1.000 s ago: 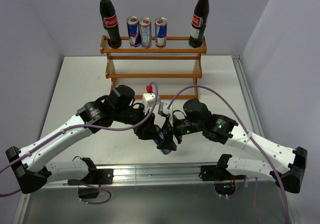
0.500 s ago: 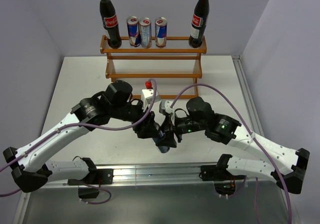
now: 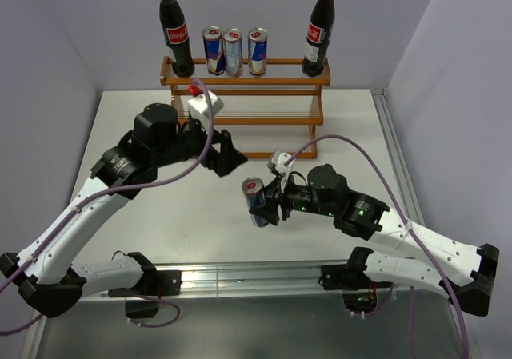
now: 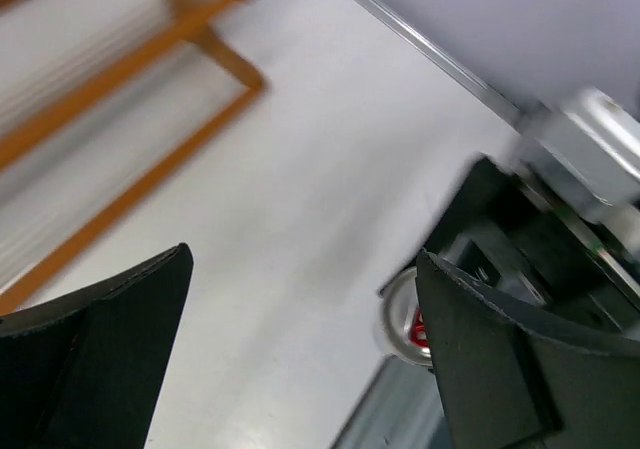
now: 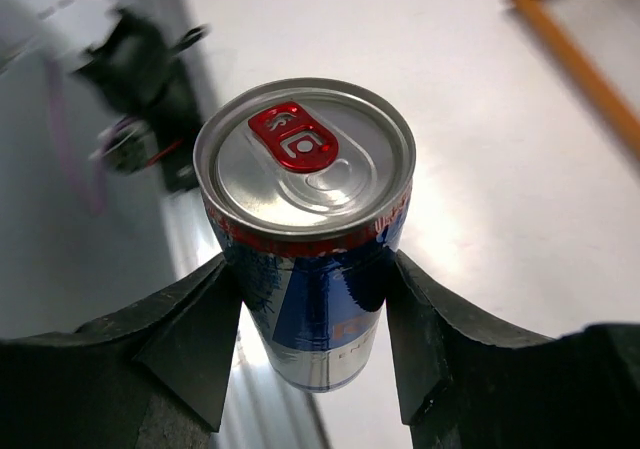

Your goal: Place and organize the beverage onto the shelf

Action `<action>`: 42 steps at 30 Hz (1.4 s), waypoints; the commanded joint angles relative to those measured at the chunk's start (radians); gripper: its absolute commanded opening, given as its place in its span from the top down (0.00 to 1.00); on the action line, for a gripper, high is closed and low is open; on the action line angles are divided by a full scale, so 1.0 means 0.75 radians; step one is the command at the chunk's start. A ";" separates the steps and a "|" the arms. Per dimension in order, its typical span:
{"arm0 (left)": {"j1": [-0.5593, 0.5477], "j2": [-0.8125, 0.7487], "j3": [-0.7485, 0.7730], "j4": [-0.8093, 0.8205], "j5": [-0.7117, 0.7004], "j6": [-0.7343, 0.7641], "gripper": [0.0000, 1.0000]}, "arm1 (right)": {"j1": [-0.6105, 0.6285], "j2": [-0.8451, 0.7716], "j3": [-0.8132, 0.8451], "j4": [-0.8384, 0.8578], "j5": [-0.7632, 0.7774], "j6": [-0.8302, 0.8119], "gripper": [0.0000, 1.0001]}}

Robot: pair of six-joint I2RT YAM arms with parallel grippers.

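Observation:
A slim blue-and-silver can [image 3: 254, 201] stands upright in front of the shelf, and my right gripper [image 3: 264, 207] is shut on its sides. In the right wrist view the can [image 5: 310, 219] sits between the fingers [image 5: 190, 339], red tab up. My left gripper [image 3: 232, 161] is open and holds nothing, up and to the left of that can. Its wrist view shows the can's top [image 4: 405, 321] beside one finger [image 4: 510, 369]. The wooden shelf [image 3: 244, 120] carries two cola bottles [image 3: 176, 35] [image 3: 319, 31] and three cans [image 3: 233, 52] on its top tier.
The white table [image 3: 128, 143] is bounded by grey walls on the left, back and right. A metal rail [image 3: 240, 275] runs along the near edge by the arm bases. Purple cables loop over both arms. The shelf's two lower tiers [image 3: 244, 107] carry nothing.
My left gripper has opened, let go of the can and drawn back up and left toward the shelf. The right gripper now holds the can alone, upright.

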 commanded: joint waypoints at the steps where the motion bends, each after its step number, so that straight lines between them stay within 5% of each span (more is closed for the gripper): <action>1: 0.077 -0.059 0.007 0.159 -0.376 -0.118 0.01 | -0.003 -0.054 -0.007 0.286 0.414 0.087 1.00; 5: 0.157 -0.116 -0.067 0.186 -0.888 -0.224 0.00 | -0.035 -0.006 0.026 0.356 0.752 0.107 1.00; 9: 0.255 -0.138 -0.143 0.163 -1.045 -0.251 0.01 | -0.135 0.095 0.112 0.405 0.854 0.066 1.00; 14: 0.265 -0.095 -0.130 -0.063 -1.009 -0.251 0.01 | -0.299 0.203 0.151 0.654 0.879 0.013 1.00; 19: 0.265 -0.238 -0.424 0.032 -0.872 -0.231 0.01 | -0.416 0.309 0.189 0.926 0.867 -0.085 1.00; 24: 0.263 -0.337 -0.617 0.106 -0.888 -0.259 0.00 | -0.520 0.418 0.314 0.984 0.808 -0.107 1.00; 42: 0.268 -0.415 -0.640 0.120 -0.890 -0.259 0.01 | -0.675 0.862 0.811 0.978 0.593 -0.232 1.00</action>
